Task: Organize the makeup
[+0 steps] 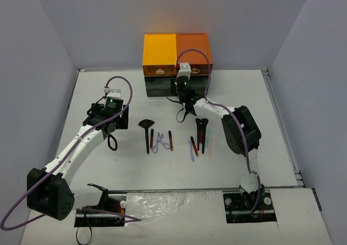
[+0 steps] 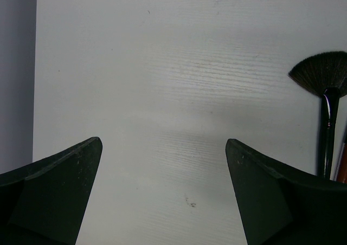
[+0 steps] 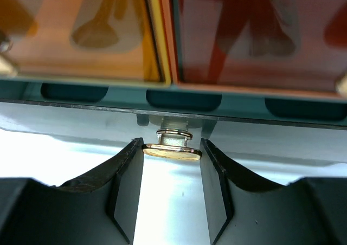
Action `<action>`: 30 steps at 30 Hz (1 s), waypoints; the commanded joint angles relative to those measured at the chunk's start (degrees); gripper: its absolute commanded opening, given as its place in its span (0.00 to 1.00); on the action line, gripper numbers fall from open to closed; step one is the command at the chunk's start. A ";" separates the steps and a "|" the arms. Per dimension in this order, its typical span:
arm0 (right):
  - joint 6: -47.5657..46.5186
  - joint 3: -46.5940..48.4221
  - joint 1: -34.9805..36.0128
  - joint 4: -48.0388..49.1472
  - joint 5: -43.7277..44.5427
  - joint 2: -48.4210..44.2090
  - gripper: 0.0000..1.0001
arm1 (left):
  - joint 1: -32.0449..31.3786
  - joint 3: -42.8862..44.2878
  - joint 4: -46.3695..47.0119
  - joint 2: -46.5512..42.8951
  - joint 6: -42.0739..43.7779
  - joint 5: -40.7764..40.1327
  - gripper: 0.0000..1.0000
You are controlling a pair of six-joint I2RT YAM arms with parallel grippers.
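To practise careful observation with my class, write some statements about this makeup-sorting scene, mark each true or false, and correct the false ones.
1. The right gripper's fingers sit on either side of the gold drawer knob of the drawer box. True.
2. The fan brush lies inside the drawer box. False: it lies on the table, in front of the box.
3. The left gripper is open above bare table. True.
4. The left gripper holds a red-black pencil. False: it holds nothing, and the pencils lie on the table.
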 commanded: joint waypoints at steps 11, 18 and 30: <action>8.45 -19.89 5.24 0.71 5.71 -19.20 0.07 | 0.37 2.88 1.95 -1.94 -0.63 -0.36 0.97; 10.84 -22.66 7.94 -1.54 6.35 -23.07 0.14 | 0.37 2.88 2.05 -1.70 -0.63 -0.06 0.97; 9.84 -23.41 10.93 -7.05 8.73 -31.07 0.72 | 0.46 2.79 1.95 -1.64 -0.90 0.03 0.97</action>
